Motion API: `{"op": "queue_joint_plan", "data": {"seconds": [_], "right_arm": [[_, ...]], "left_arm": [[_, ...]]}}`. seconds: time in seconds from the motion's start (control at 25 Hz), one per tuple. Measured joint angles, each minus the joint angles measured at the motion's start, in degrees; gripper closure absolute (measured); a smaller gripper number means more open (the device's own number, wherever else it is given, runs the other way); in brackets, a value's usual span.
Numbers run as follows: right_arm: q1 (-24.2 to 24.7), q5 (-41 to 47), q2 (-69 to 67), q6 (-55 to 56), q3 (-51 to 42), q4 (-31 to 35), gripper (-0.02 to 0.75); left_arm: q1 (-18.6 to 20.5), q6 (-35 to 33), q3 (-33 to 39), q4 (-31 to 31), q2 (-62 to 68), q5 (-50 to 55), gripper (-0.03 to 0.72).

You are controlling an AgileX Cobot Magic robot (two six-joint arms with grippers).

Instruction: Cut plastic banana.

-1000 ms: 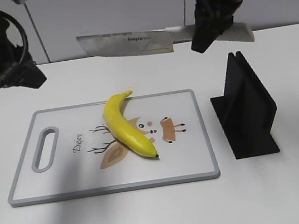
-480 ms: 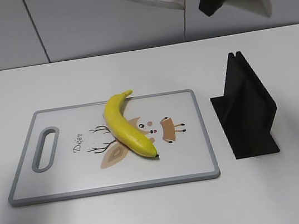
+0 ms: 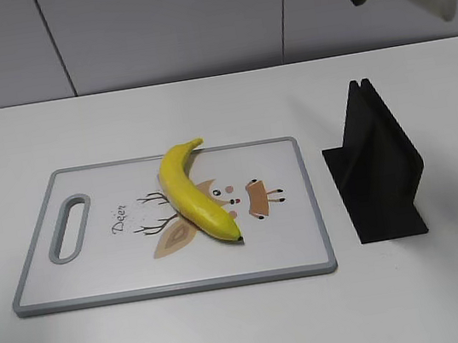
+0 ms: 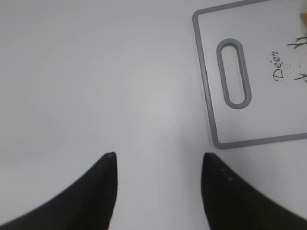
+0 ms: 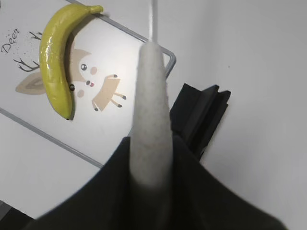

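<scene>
The right gripper (image 5: 152,165) has its jaws clamped on the pale handle of a knife (image 5: 152,124), held high above the bench (image 3: 236,334); in the exterior view it sits at the top right edge, blurred. The plastic banana (image 3: 194,196) lies well below and to the left of those jaws, whole, on the cutting board (image 3: 301,251), its dark tip over the printed deer; a black stand (image 3: 376,171) sits beneath the jaws, just beside the board. The left gripper (image 4: 158,165) hangs with jaws wide apart over bare bench, the board's handle slot (image 4: 233,73) ahead and to their right.
</scene>
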State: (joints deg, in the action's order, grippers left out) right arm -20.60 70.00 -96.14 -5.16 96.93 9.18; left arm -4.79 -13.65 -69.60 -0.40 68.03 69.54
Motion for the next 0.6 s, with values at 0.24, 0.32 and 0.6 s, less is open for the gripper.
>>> {"op": "queue_joint_plan", "data": {"seconds": [0.24, 0.32, 0.6], "right_arm": [[0.0, -2.8, 6.2, 5.2, -10.6, -0.4, 0.565], [0.0, -4.6, 8.0, 6.3, -15.0, -0.4, 0.565], [0.0, -17.4, 14.1, 13.0, -31.9, -0.4, 0.565]], "left_arm": [[0.3, 1.2, 7.6, 0.4, -10.3, 0.2, 0.146], [0.4, 2.0, 10.7, 0.4, -14.3, 0.0, 0.146], [0.4, 3.2, 22.5, 0.4, -30.9, -1.4, 0.151]]}}
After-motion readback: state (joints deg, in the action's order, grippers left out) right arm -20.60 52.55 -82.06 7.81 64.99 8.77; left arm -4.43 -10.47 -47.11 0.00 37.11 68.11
